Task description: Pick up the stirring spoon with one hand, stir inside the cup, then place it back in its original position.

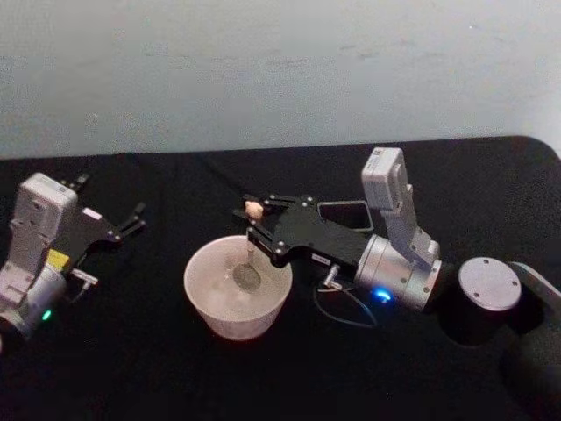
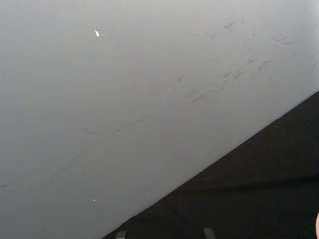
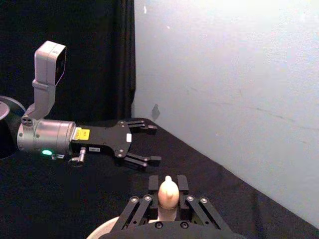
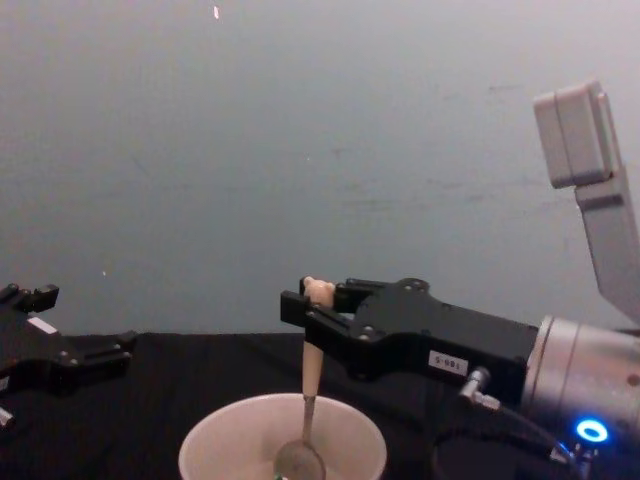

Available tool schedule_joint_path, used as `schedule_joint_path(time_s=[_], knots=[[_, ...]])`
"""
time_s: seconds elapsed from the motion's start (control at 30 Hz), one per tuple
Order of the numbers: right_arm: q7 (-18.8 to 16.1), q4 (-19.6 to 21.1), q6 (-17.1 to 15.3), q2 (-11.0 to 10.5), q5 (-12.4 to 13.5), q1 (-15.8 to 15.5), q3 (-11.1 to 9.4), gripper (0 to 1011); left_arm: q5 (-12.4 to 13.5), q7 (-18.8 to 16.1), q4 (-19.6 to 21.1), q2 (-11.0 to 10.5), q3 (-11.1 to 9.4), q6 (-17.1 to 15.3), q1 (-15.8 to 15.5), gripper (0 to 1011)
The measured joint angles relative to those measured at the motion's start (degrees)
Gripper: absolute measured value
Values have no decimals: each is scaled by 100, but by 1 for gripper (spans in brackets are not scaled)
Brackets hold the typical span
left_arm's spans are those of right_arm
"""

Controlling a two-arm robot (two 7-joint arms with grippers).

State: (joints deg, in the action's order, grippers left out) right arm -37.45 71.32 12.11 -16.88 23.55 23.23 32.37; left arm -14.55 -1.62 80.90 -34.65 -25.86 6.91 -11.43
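Note:
The stirring spoon [image 1: 251, 250] stands almost upright in the cup [image 1: 197, 263], a wide cream-white bowl at the table's middle. Its small bowl [image 4: 300, 462] rests inside the cup and its peach bear-head top [image 3: 168, 193] sticks up between the fingers. My right gripper [image 1: 252, 217] reaches in from the right over the cup's far rim and is shut on the spoon's handle [image 4: 312, 365]. The dark grey square holder [image 1: 346, 215] stands behind that gripper, partly hidden by it. At the far left my left gripper [image 1: 136, 219] is parked low over the table, open and empty, and it appears as well in the right wrist view [image 3: 144, 144].
A pale wall [image 1: 280, 70] closes off the far edge of the black table [image 1: 158, 377]. A thin cable [image 1: 346, 311] loops below my right wrist, just right of the cup. My right arm's dark base joint [image 1: 486, 289] sits at the right.

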Motion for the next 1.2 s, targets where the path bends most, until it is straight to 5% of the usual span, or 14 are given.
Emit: schedule_joint_path(time_s=[0.5,1.2], knots=[[-118,428,26,-165,184,-110,-171,213,0,0,0,0,0,0,0,1001],[-231,1607,327,-1005,828,-388,-929,213,0,0,0,0,0,0,0,1001]])
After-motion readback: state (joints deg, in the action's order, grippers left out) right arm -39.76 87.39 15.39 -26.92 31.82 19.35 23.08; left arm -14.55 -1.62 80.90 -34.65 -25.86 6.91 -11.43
